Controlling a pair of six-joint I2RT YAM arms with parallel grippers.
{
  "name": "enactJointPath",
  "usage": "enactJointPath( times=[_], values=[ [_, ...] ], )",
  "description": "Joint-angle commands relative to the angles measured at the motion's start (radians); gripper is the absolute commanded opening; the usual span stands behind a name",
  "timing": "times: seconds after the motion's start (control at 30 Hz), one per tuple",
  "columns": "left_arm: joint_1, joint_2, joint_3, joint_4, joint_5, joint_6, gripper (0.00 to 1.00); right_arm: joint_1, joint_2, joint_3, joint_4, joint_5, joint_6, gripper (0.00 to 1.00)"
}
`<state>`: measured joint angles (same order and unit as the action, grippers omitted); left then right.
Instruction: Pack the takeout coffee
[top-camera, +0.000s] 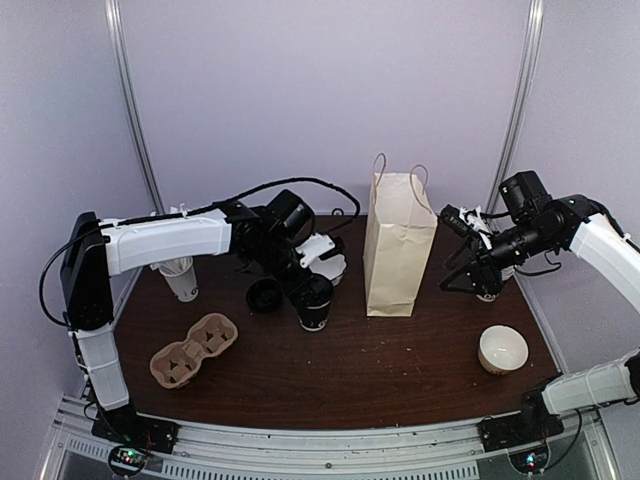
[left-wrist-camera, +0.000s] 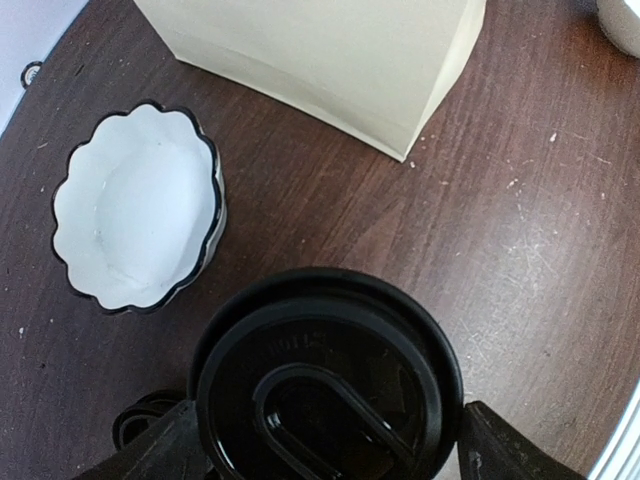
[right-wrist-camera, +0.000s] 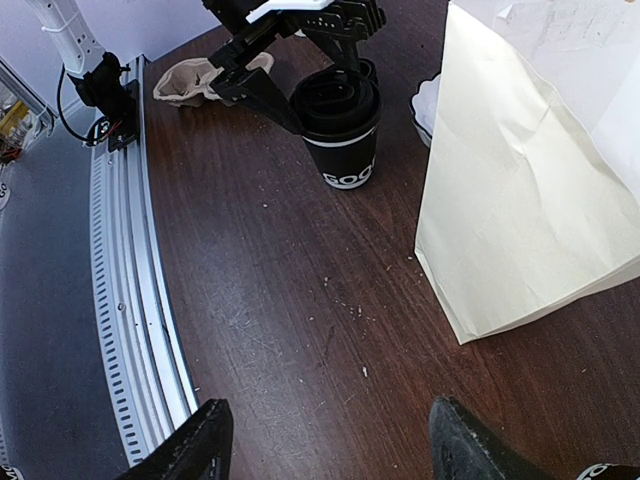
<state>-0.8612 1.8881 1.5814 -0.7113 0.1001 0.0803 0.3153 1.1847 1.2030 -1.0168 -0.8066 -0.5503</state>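
dark wood-grain table (top-camera: 340, 380) sits between pale lilac walls, with both arm bases bolted to a metal rail at its near edge. closest on the left lies a brown cardboard cup carrier (top-camera: 193, 350), and closest on the right a small white bowl (top-camera: 503, 348) stands alone. further in, left of centre, the takeout coffee (top-camera: 313, 303) appears to stand upright on the table, its black lid on top and white print showing on the black band. the left gripper (left-wrist-camera: 326, 425) is closed around it, one finger pressed against each side of the cup just under the lid. just left of the coffee lies a round black lid-like piece (top-camera: 264, 295). right of the coffee, a little apart from it, a tan paper bag (top-camera: 398, 245) stands upright with its handles up. the right gripper (right-wrist-camera: 329, 403) hangs above bare table on the bag's right side, its fingers spread wide with nothing between them. behind the coffee, beside the bag's left face, sits a scalloped white dish (left-wrist-camera: 135, 225) with a dark rim. at the far left a white cup (top-camera: 182, 280) stands partly under the left arm.
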Motion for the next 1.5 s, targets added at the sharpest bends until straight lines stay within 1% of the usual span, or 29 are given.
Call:
enactJointPath(
  times=[0.0,0.13,0.37,0.63,0.73,0.87,1.0,1.13,1.27,1.33,1.47],
  values=[
    [0.007,-0.001,0.050,-0.011,-0.100,0.005,0.88,-0.007,-0.010,-0.016,0.006,0.007,-0.005,0.71],
    [0.046,0.015,0.095,-0.014,-0.137,-0.013,0.88,-0.007,-0.007,-0.016,0.009,0.005,-0.005,0.71],
    [0.104,0.115,0.217,-0.066,-0.173,-0.030,0.88,-0.007,-0.022,-0.017,0.004,0.010,-0.004,0.71],
    [0.117,0.139,0.231,-0.059,-0.203,-0.040,0.88,-0.007,-0.027,-0.025,0.004,0.017,-0.008,0.71],
    [0.119,0.137,0.228,-0.060,-0.192,-0.043,0.88,-0.007,-0.025,-0.022,0.004,0.014,-0.008,0.71],
    [0.119,0.103,0.206,-0.059,-0.131,-0.069,0.87,-0.007,-0.027,-0.026,0.004,0.018,-0.008,0.71],
    [0.119,0.042,0.179,-0.046,-0.059,-0.109,0.86,-0.006,-0.022,-0.024,0.006,0.018,-0.008,0.71],
    [0.119,-0.025,0.130,-0.025,-0.042,-0.119,0.86,-0.007,-0.019,-0.020,0.004,0.016,-0.008,0.71],
    [0.120,-0.073,0.064,0.037,-0.084,-0.110,0.86,-0.007,-0.019,-0.021,0.005,0.015,-0.008,0.71],
    [0.123,-0.065,0.073,0.051,-0.126,-0.105,0.86,-0.007,-0.019,-0.022,0.005,0.014,-0.008,0.71],
    [0.150,-0.028,0.111,0.092,-0.166,-0.106,0.86,-0.007,-0.023,-0.020,0.005,0.012,-0.007,0.71]
  ],
)
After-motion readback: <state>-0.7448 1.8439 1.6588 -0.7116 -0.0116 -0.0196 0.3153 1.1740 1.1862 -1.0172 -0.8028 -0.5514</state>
